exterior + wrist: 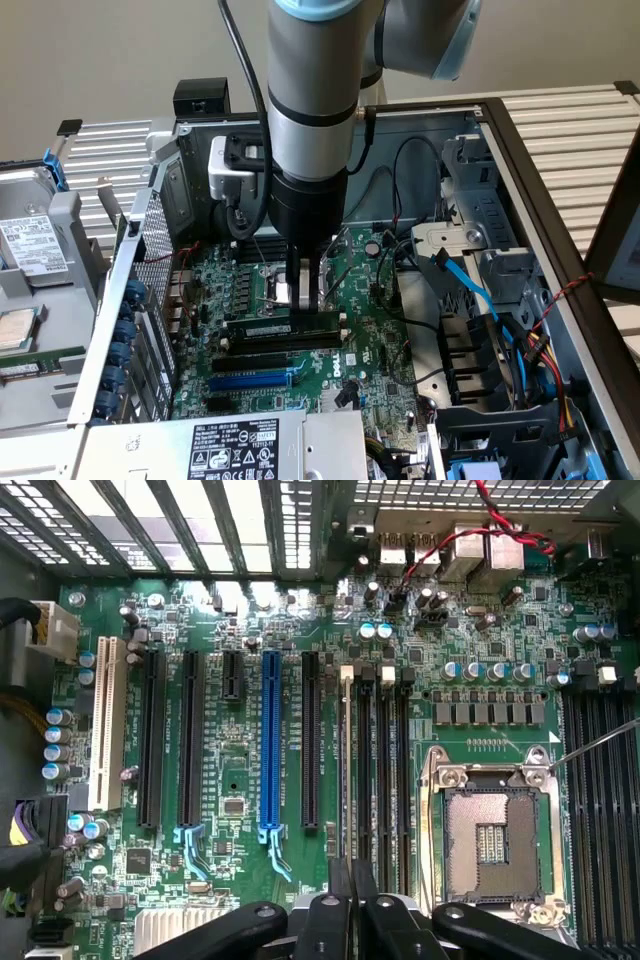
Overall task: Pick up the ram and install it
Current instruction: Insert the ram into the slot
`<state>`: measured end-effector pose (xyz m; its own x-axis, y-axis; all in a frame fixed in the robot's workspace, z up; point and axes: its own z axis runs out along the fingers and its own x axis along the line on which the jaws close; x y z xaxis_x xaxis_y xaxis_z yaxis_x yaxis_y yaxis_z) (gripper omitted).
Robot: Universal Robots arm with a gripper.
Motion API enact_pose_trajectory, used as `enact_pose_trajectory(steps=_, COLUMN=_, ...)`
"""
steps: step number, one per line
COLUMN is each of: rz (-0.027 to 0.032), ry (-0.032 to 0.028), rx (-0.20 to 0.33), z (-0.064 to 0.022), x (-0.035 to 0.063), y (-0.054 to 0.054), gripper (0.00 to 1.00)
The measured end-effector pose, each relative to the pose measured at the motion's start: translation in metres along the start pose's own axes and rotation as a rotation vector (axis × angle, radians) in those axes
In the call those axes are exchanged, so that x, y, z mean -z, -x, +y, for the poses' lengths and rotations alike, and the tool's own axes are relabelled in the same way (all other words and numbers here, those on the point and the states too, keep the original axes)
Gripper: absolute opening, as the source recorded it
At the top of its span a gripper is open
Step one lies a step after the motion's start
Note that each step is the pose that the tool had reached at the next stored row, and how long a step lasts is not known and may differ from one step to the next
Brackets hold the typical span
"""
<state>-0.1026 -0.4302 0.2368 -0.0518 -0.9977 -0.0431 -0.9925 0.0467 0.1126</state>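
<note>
Two black fingers (338, 905) of the gripper (350, 910), drawn close together and closed on the thin top edge of the ram (348, 780), one long, narrow dark-green memory stick with a small white label. Exact place of contact hidden behind the finger bodies; finger bases cut off at the picture edge in the wrist view. Seen there edge-on, so chips and label not to be made out. In the exterior view, the ram (260, 328) upright on its long edge, directly below the fingertips, the grip nearer to its end on the exterior view's right; lower edge hard to tell apart from the slot. Standing at the outermost of the long black plastic memory slots (385, 780), four as far as countable, beside one square metal processor socket (495, 830). On the other side of the stick: one long black expansion slot (310, 740) just beside, then one blue expansion slot (270, 740), farther away one white slot (104, 720). All on one green motherboard (225, 750). Rear of the board in the exterior view hidden behind the grey robot arm (310, 110).
</note>
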Motion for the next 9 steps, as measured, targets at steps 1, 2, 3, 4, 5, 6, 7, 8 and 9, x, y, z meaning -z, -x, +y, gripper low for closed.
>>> enact_pose_trajectory(steps=1, rz=-0.0002, ry=0.0044, rx=0.0, z=-0.0002, x=-0.0008, y=0.0, gripper=0.13)
enact_pose_trajectory(steps=2, rz=-0.0001, ry=0.01, rx=0.0, z=-0.0004, x=-0.0016, y=-0.0001, gripper=0.13)
enact_pose_trajectory(steps=3, rz=0.0001, ry=0.0157, rx=-0.001, z=-0.0004, x=-0.0021, y=-0.0001, gripper=0.13)
enact_pose_trajectory(steps=4, rz=0.0004, ry=0.0195, rx=-0.001, z=-0.0005, x=-0.0022, y=-0.0001, gripper=0.13)
enact_pose_trajectory(steps=5, rz=0.0004, ry=0.02, rx=-0.001, z=-0.0005, x=-0.0022, y=-0.0001, gripper=0.13)
enact_pose_trajectory(steps=6, rz=0.0002, ry=0.0204, rx=-0.001, z=-0.0006, x=-0.0022, y=-0.0001, gripper=0.13)
enact_pose_trajectory(steps=7, rz=-0.0005, ry=0.0204, rx=-0.001, z=-0.001, x=-0.0022, y=-0.0001, gripper=0.13)
enact_pose_trajectory(steps=8, rz=-0.0012, ry=0.0204, rx=0.0, z=-0.0018, x=-0.0024, y=0.0, gripper=0.13)
enact_pose_trajectory(steps=9, rz=-0.0018, ry=0.0203, rx=0.0, z=-0.0029, x=-0.0025, y=0.0, gripper=0.13)
